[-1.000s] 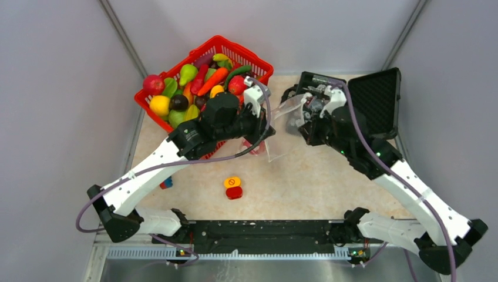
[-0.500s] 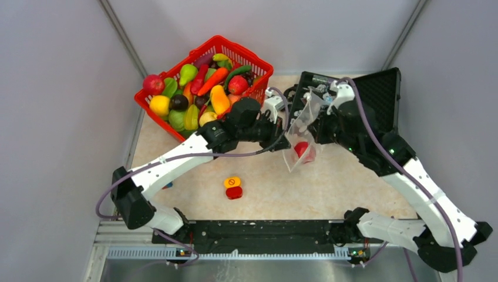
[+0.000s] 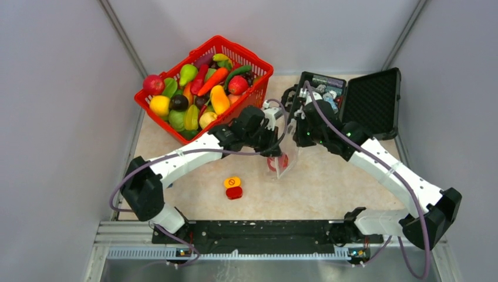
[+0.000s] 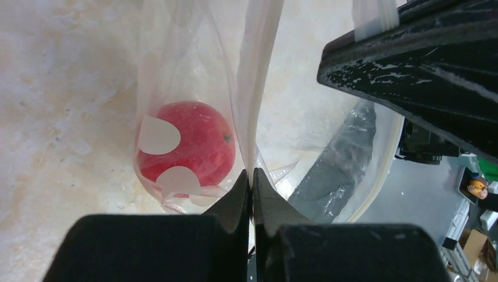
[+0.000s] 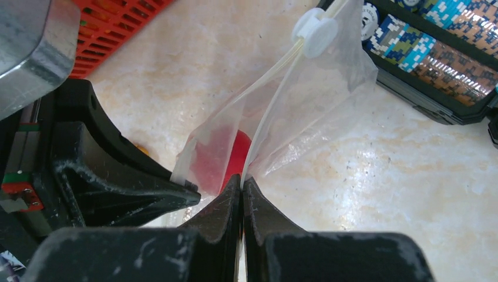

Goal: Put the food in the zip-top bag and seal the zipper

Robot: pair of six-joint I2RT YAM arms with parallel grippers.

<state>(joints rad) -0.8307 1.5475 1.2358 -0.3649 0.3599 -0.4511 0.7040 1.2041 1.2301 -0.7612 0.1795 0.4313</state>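
The top camera looks down on the whole table [image 3: 329,182] from afar. Both wrist cameras face the bag [image 4: 194,70] close-up, from opposite sides.

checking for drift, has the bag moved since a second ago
Yes. The zip-top bag has shifted down the top view, nearer the button block and farther from the black case.

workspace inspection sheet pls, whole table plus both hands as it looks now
surface: beige marbled table
job's things: zip-top bag held between the hands, one red fruit inside; zipper not sealed, mouth open; other food in red basket
clutter: button block; open black case
grippers: left hand and right hand shut, each pinching bag film
cables: purple cables along arms, no snag seen
surroundings: grey walls, floor, toy figure, cardboard boxes and other items beyond the table
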